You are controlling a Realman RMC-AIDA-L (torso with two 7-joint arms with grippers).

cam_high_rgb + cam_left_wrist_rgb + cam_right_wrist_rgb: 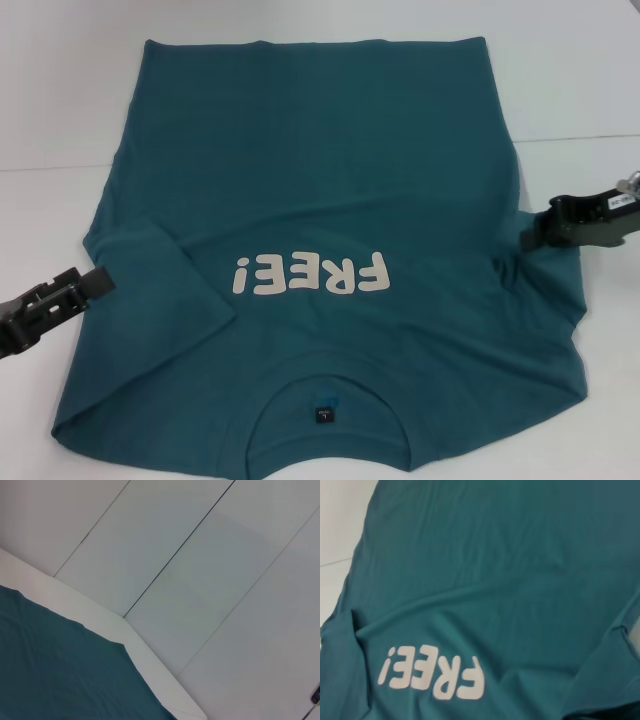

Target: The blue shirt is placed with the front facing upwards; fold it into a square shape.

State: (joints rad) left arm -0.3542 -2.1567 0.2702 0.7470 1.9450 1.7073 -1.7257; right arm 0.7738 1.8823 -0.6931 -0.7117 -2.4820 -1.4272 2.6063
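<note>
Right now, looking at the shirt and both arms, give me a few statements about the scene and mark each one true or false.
1. The blue shirt lies with its FREE! print facing up. True.
2. The collar is at the far end of the table. False: it lies at the near edge, closest to the robot.
3. The right gripper is at the shirt's right edge. True.
4. The left gripper hovers over the print. False: it is at the shirt's left edge.
5. The shirt is already folded square. False: it lies mostly spread out.
</note>
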